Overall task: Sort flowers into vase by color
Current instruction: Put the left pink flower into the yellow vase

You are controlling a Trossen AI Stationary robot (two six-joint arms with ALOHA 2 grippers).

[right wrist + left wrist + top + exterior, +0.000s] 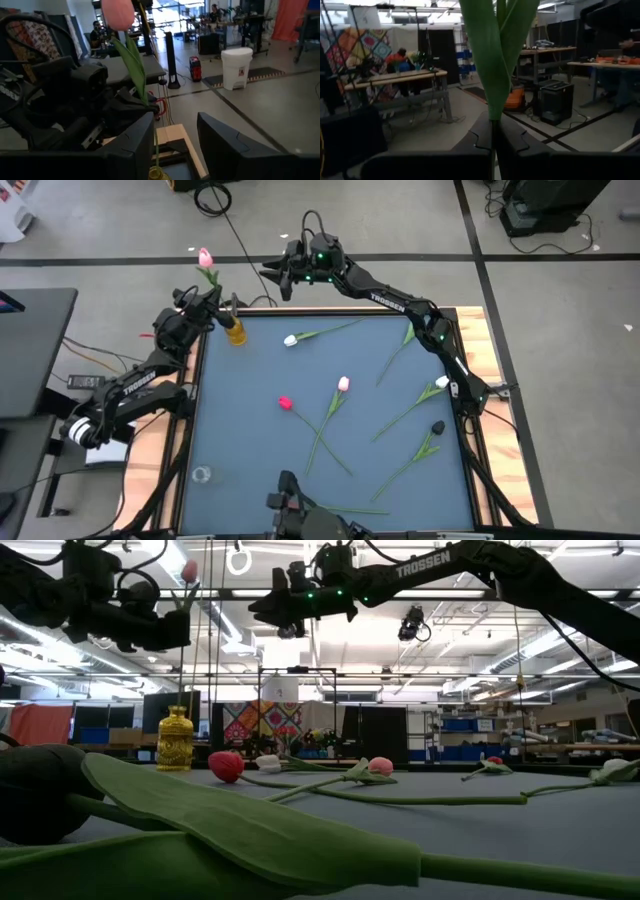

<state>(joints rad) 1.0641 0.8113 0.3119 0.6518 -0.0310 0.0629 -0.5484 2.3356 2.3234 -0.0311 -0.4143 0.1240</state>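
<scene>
Pink at the bud and green down the stem, a tulip [206, 260] stands upright in the left hand [212, 302], whose fingers [512, 142] press together on its stem, at the far left corner of the blue worktop [250, 430]. Directly beneath the flower, on that same corner, sits a small amber vase [236, 333], seen in the low view as a gold ribbed bottle [175, 740]. The flower's stem runs down into the vase mouth in the right wrist view [156, 150].

The right hand [283, 280] hovers beyond the far edge of the worktop, a little way from the left hand and level with the held bud, its two fingers [225, 145] spread apart and holding nothing.

The other flowers lie flat across the worktop. A white tulip [291, 340] rests near the far edge, just right of the vase. A red tulip [285, 403] and a second pink tulip [344, 384] lie near the middle, their stems crossing. Another white tulip [441, 383] lies at the right side, and a black tulip [438, 427] lies nearer the front on the same side; another red tulip angles between the white ones. A clear glass [202, 475] stands at the near left.
</scene>
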